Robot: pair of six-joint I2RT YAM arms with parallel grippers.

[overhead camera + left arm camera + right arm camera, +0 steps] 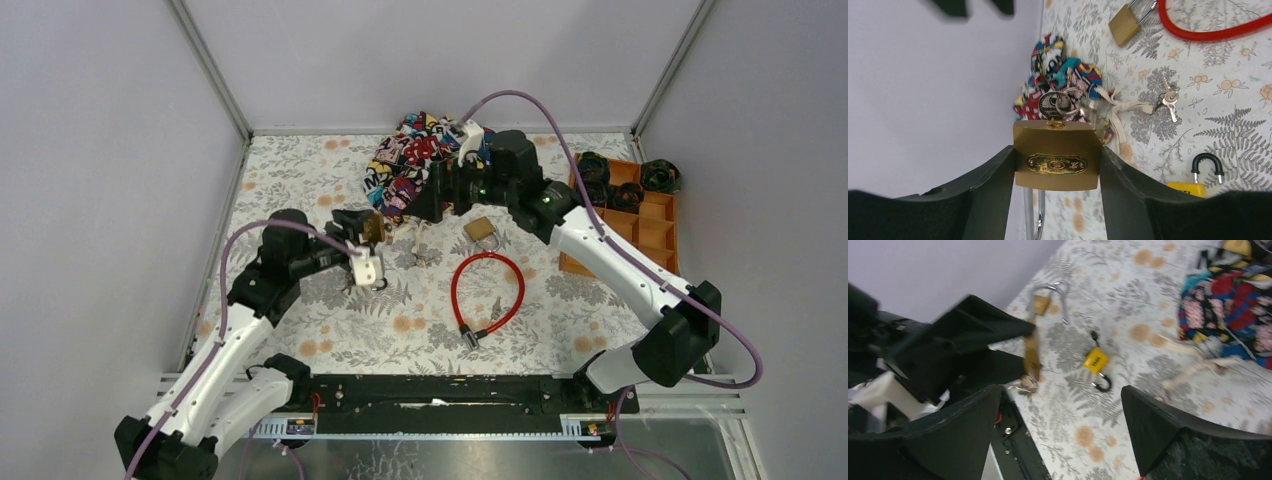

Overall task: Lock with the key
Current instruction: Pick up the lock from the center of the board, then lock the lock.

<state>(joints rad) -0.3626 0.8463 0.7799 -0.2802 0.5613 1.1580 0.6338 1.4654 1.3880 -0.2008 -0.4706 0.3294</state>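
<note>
Padlock [1056, 155] of brass sits clamped by its narrow sides in the left end effector [1056, 161], lifted off the tabletop [300, 180] between the middle and the left edge. The key [1055, 106] is already seated in the keyhole, its round head sticking out ahead of the fingers. The shackle [1050, 290] points the other way and, from the right wrist view, appears to stand open with one leg free. The right end effector [1062, 392] hangs spread wide and holds nothing, near the far edge beside the patterned cloth bag [415, 155]. The step in hand, I judge, is bringing it across to work the lock. To do that well, the left grip must be firm so the body cannot twist. The right fingers should close squarely on the key head alone, then turn without drawing it out. If the shackle needs pressing home, push along its legs, not sideways. A spare padlock [483, 230], loose keys [1168, 98] and a red cable [488, 290] lie under the path, so pass above them.
</note>
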